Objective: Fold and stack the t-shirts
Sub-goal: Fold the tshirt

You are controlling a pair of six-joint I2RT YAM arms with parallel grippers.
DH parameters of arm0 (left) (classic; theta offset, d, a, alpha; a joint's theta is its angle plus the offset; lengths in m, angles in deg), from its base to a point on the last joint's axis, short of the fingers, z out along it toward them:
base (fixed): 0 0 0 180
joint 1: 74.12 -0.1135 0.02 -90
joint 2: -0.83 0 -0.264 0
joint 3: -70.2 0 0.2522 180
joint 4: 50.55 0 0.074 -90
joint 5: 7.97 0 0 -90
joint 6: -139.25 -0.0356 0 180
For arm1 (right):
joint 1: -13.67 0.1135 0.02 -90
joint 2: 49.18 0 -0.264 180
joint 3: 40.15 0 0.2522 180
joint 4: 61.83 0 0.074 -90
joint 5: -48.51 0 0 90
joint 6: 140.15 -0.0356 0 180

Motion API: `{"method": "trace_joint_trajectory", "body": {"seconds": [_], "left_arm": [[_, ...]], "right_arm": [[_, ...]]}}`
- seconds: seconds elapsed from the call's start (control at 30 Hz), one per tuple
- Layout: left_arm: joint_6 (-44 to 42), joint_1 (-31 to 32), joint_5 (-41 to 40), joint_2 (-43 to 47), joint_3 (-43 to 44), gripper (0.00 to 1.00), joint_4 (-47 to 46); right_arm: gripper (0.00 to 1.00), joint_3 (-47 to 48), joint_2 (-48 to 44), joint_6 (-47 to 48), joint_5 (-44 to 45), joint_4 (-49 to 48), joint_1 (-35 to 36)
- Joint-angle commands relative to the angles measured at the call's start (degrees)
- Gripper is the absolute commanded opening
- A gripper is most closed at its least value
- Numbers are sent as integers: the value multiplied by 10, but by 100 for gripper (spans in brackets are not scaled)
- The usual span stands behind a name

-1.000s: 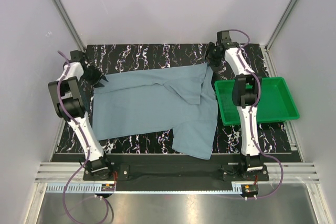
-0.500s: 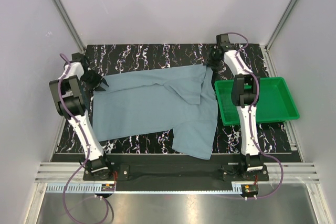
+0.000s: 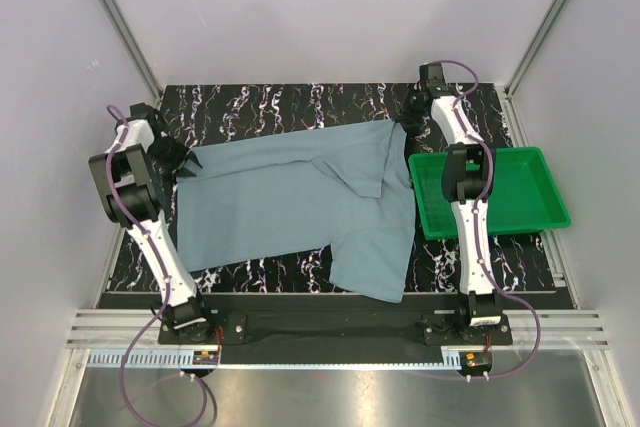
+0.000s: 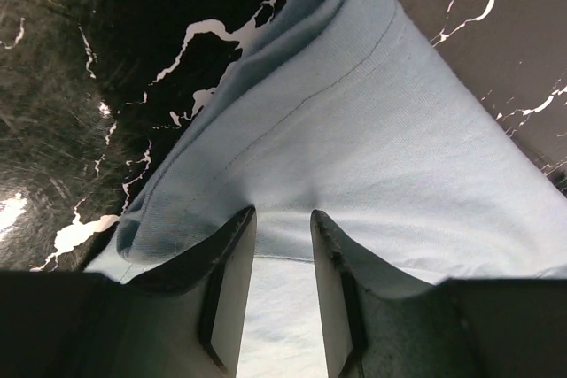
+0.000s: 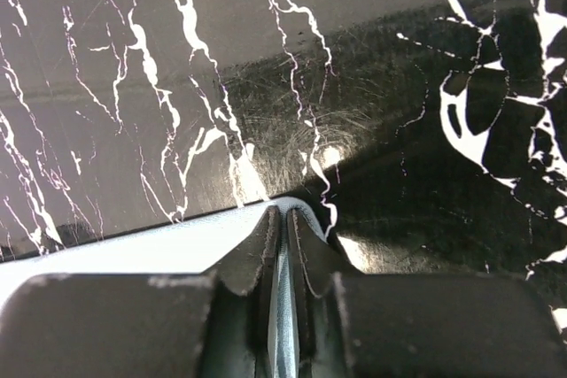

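Green tray [image 3: 530,192] just beside t-shirt [image 3: 290,197] (right claw [image 5: 284,219] pinching hem).

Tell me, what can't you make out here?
Top view: the right arm covers part of the green tray.
Left wrist view: frame edges cut off most of the t-shirt.
Right wrist view: the right gripper hides all but a sliver of cloth.
Top view: the left gripper is too small to judge its grip.
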Motion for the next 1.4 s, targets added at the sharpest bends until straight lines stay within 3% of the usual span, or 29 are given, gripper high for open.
{"method": "trace_joint_trajectory", "body": {"seconds": [0.0, 0.03, 0.07, 0.17, 0.4, 0.53, 0.73, 0.87, 1.03, 1.37], "left_arm": [[-27, -10, -55, -11, 13, 40, 12], [-30, -10, -57, -9, 15, 41, 14], [-32, -10, -55, -7, 15, 41, 16], [-32, -5, -35, 19, 9, 44, 10], [-48, 51, -70, 109, -5, 47, 14], [-36, 109, -94, 181, -73, 43, -10], [31, 286, -35, 261, -171, 33, -110], [49, 395, -43, 255, -172, 29, -190], [46, 498, -53, 192, -153, 21, -243], [139, 515, -55, 127, -179, 17, -333]], "right_arm": [[16, 25, 7, 17, 9, -34, -11], [22, 32, 8, 17, 8, -30, -11], [37, 46, 11, 17, 4, -19, -12], [52, 69, 0, 9, 0, 28, -12], [64, 14, -111, 12, 31, 138, -5], [64, 4, -154, 58, 54, 219, 17], [63, -206, -301, 47, 4, 186, 63], [62, -319, -382, 42, -28, 170, 95], [61, -389, -439, 41, -31, 153, 102], [60, -484, -513, 46, -36, 121, 102]]}}
